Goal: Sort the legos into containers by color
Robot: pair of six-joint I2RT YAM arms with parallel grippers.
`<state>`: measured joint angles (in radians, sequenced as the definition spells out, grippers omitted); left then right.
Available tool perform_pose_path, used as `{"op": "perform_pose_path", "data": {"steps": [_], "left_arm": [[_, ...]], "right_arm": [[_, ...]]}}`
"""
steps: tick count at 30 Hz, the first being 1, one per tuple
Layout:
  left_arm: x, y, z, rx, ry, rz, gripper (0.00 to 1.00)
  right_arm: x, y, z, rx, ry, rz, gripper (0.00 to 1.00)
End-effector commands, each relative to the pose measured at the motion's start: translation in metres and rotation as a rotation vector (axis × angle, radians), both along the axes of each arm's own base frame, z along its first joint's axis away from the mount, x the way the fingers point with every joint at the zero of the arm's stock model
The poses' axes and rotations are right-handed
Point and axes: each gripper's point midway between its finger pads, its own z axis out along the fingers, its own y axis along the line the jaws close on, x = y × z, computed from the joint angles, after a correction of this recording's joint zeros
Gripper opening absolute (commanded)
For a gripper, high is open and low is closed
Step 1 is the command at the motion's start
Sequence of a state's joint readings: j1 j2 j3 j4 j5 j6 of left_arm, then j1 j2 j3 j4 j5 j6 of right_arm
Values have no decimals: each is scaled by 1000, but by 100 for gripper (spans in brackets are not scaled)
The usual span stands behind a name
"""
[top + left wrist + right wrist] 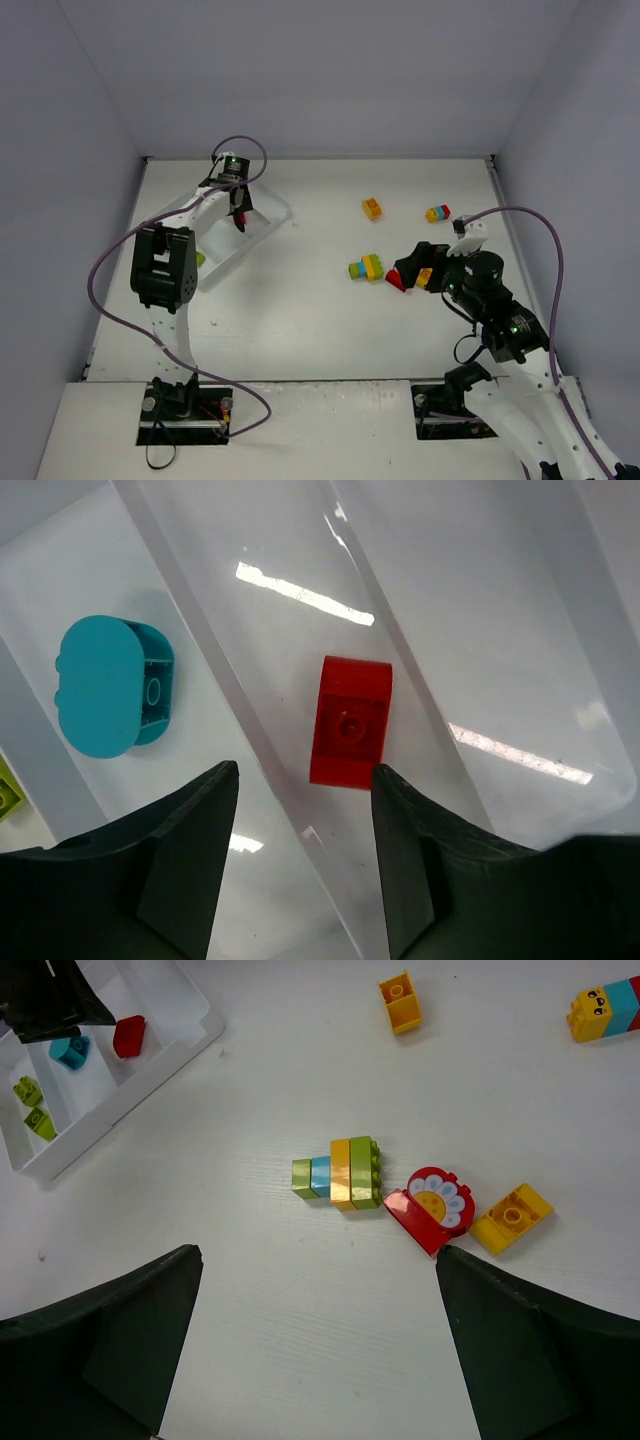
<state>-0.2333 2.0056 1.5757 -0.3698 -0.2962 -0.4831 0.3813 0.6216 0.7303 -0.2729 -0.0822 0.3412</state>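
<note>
My left gripper (238,215) (305,770) hangs open and empty over the white tray (268,213). Below it a red brick (350,722) lies in one compartment and a teal brick (108,685) in the one beside it. My right gripper (415,268) (315,1255) is open wide and empty well above the table. Ahead of it lie a green-blue-yellow-green cluster (340,1173), a red flower brick (432,1207) and a yellow brick (511,1218). Farther off are an orange-yellow brick (400,1002) and a yellow-blue-red cluster (605,1008).
In the right wrist view the tray (130,1110) sits at the far left and also holds two lime green bricks (33,1106). Grey walls close in the table on three sides. The left arm's cable (100,290) loops beside the tray.
</note>
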Motion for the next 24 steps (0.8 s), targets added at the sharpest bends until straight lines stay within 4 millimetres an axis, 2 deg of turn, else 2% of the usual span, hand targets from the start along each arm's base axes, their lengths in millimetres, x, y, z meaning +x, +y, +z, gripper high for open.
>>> {"op": "perform_pose_path", "data": {"steps": [1,3,6,10,13,15,16,17,18,19,20,21,22,23,24], "left_arm": [[13,5,26,-24,-52,49,50],[15,5,25,-32,-55,50,52],[19,-2,33,-63,-83,32,54],[21,-29,62,-125,-159,-43,63],[24,-61,86,-171,-220,-97,69],[25,-92,98,-198,-251,-143,70],[24,-103,101,-211,-258,-154,71],[22,-126,105,-226,-270,-193,71],[22,-138,99,-233,-263,-211,71],[26,-152,109,-256,-287,-228,71],[26,-166,110,-273,-286,-253,71],[24,-186,99,-283,-266,-282,71],[27,-198,108,-315,-285,-292,71],[27,-210,108,-334,-288,-310,71],[25,-228,96,-353,-265,-337,71]], "right_arm": [[8,2,14,26,-59,-15,100],[9,2,14,24,-58,-14,100],[8,3,14,24,-58,-11,100],[9,3,14,22,-58,-15,100],[10,3,12,21,-51,-17,100],[10,2,12,20,-52,-20,100],[10,2,12,19,-52,-20,100],[11,2,12,18,-51,-22,100],[11,2,12,17,-51,-23,100],[11,2,12,18,-51,-23,100],[11,1,11,15,-49,-26,100],[11,1,11,15,-49,-29,100],[12,0,11,12,-48,-33,100],[12,1,11,12,-47,-33,100],[12,0,11,11,-47,-34,100]]}}
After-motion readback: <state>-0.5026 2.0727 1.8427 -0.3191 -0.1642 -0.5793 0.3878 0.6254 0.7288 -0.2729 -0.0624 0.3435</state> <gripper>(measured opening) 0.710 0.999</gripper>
